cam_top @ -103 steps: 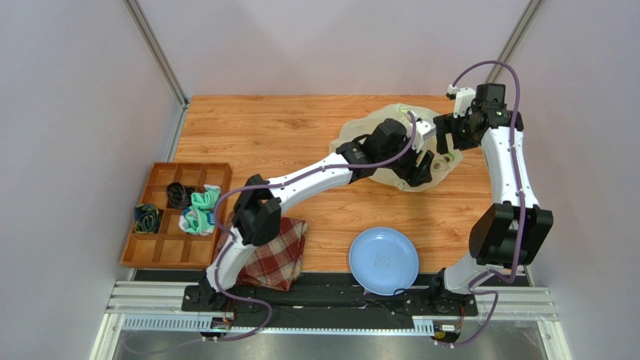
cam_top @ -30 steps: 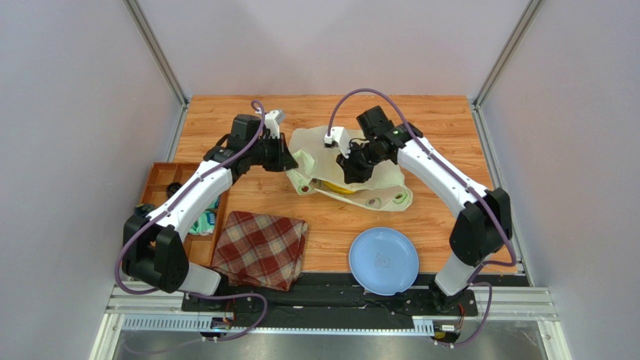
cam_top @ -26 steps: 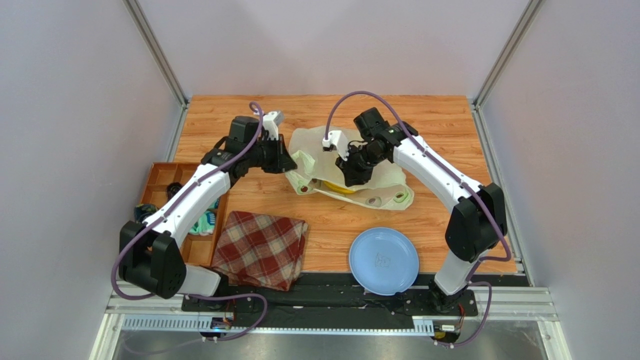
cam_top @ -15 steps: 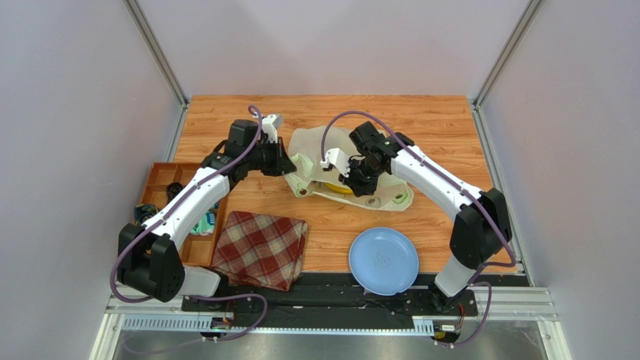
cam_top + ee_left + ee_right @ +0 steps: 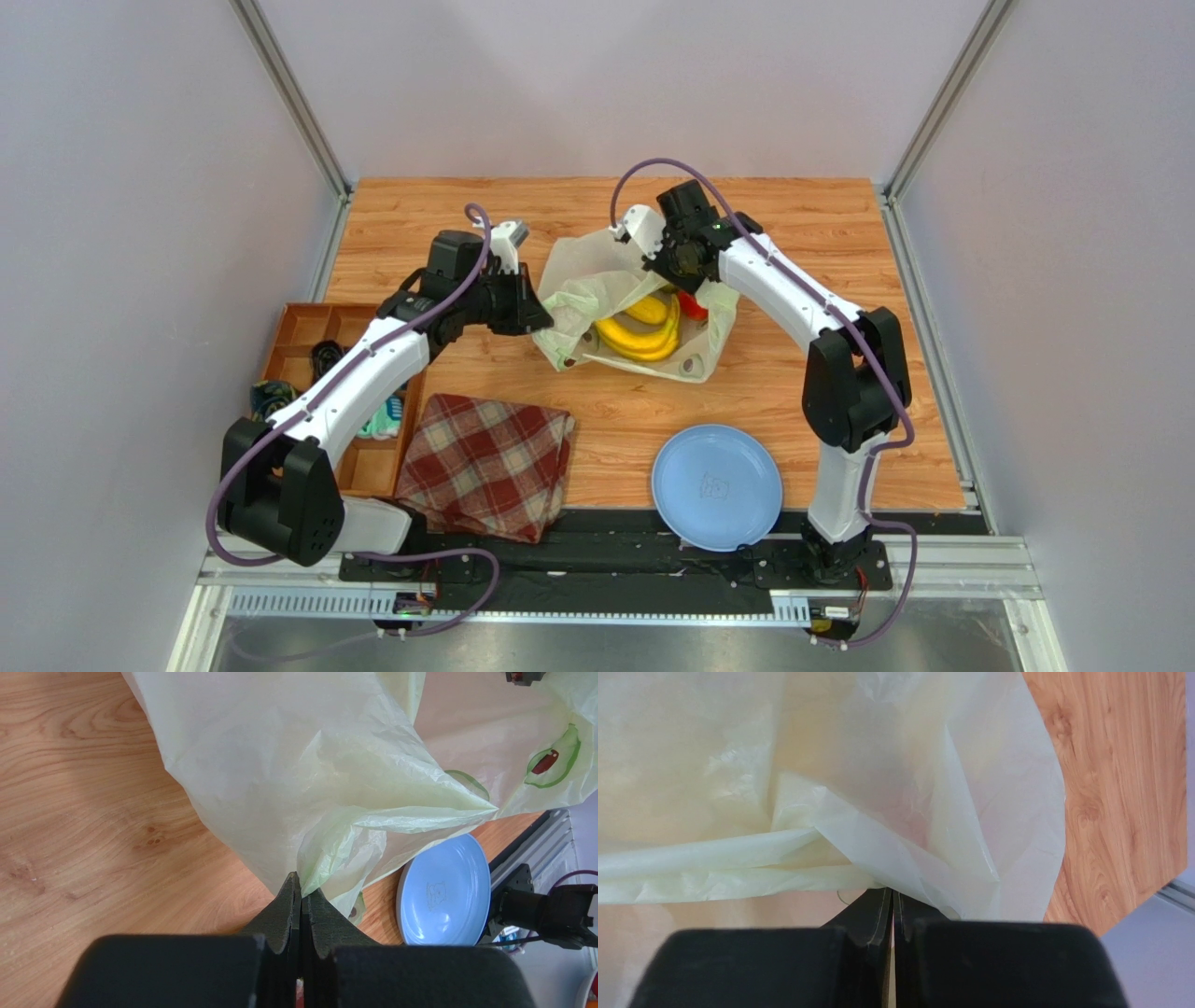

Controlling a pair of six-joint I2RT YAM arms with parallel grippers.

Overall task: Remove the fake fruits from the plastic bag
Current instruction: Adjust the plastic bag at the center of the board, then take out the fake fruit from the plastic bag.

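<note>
The pale yellow-green plastic bag [image 5: 617, 287] is held up and spread open between both arms over the middle of the table. A yellow banana bunch [image 5: 641, 331] shows in its mouth, with a bit of a red fruit [image 5: 689, 303] to its right. My left gripper [image 5: 539, 317] is shut on the bag's left edge [image 5: 330, 861]. At the bag's far upper side my right gripper [image 5: 659, 261] is shut on a fold of its film [image 5: 878, 850]. Another yellow fruit shows in the bag just behind the bananas.
A blue plate [image 5: 717, 486] lies near the front edge, right of centre, also seen in the left wrist view [image 5: 443, 892]. A red plaid cloth [image 5: 488, 465] lies at the front left. A wooden compartment tray [image 5: 295, 406] with small items stands at the left edge.
The right gripper has closed on the bag's far edge and lifted it back. The bag's mouth has opened, baring the bananas. The left gripper has moved far to the left and closed on its side.
</note>
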